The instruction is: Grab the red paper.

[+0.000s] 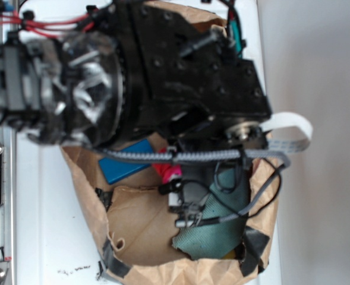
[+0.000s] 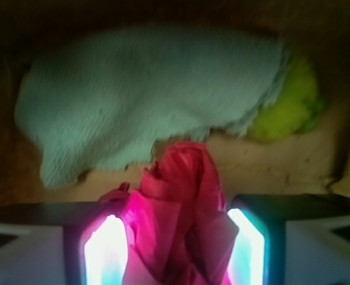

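Observation:
The red paper (image 2: 180, 196), a crumpled pinkish-red wad, fills the gap between my two glowing finger pads (image 2: 106, 249) in the wrist view and touches both. My gripper (image 2: 176, 240) is shut on it. In the exterior view only a small piece of the red paper (image 1: 167, 171) shows under the black arm and a grey cable. The fingers themselves are hidden there by the arm, inside the brown paper-lined box (image 1: 139, 228).
A blue block (image 1: 126, 161) lies to the left of the paper. A green cloth (image 1: 222, 228) covers the box's right side. It shows as a pale cloth (image 2: 145, 101) ahead of the fingers, with a yellow-green object (image 2: 290, 107) at its right end.

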Robot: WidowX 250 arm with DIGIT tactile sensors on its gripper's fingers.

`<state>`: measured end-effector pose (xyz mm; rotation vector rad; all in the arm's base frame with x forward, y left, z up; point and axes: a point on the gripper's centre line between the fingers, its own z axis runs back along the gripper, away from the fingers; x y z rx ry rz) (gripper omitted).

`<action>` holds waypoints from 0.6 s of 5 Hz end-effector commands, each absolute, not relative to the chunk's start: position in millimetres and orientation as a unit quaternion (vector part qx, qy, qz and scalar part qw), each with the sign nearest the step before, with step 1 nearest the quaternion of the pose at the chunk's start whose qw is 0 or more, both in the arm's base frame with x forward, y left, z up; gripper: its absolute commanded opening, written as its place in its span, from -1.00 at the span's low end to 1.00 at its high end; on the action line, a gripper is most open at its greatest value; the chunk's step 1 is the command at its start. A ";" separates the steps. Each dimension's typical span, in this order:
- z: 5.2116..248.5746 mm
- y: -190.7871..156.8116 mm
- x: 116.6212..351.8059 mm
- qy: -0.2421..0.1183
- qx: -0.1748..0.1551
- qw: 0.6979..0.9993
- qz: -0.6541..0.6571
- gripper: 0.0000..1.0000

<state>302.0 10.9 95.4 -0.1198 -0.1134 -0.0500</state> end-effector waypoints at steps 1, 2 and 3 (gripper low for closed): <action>147.5 16.2 288.4 -0.122 -0.005 0.991 -0.046 -1.00; 168.2 11.9 275.2 -0.116 -0.010 0.993 -0.034 -1.00; 185.3 7.5 263.9 -0.119 -0.025 0.992 -0.042 -1.00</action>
